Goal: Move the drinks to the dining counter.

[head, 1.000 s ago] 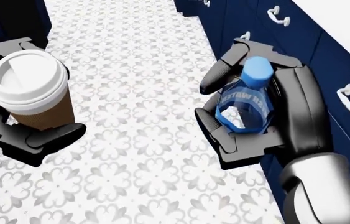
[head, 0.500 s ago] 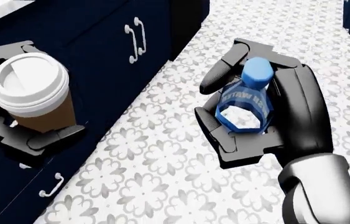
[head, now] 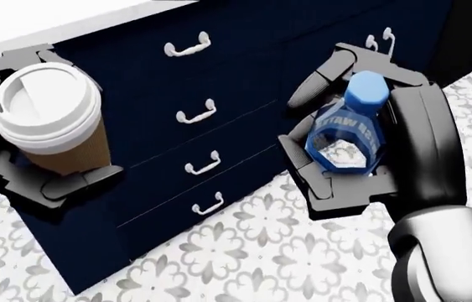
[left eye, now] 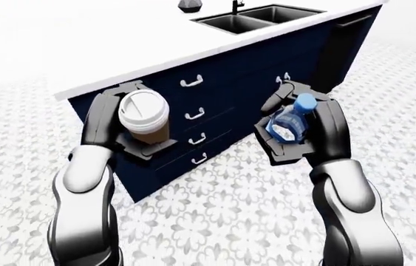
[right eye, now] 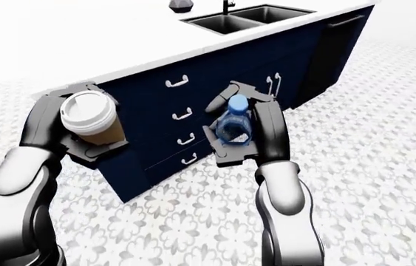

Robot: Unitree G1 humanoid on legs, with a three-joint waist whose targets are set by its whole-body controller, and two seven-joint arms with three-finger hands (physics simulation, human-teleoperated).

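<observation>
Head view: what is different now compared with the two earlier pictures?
The whole picture shifted, so the camera turned, not the things. The tiled floor filled the view first; then dark cabinets came in from the left, and now the navy drawers under the white counter fill it. Unchanged: the left robot hand holds the coffee cup, the right robot hand the water bottle.

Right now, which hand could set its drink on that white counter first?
Probably the left hand: its brown paper coffee cup with white lid sits beside the white countertop corner; the right hand with the blue water bottle is farther from that corner.
</observation>
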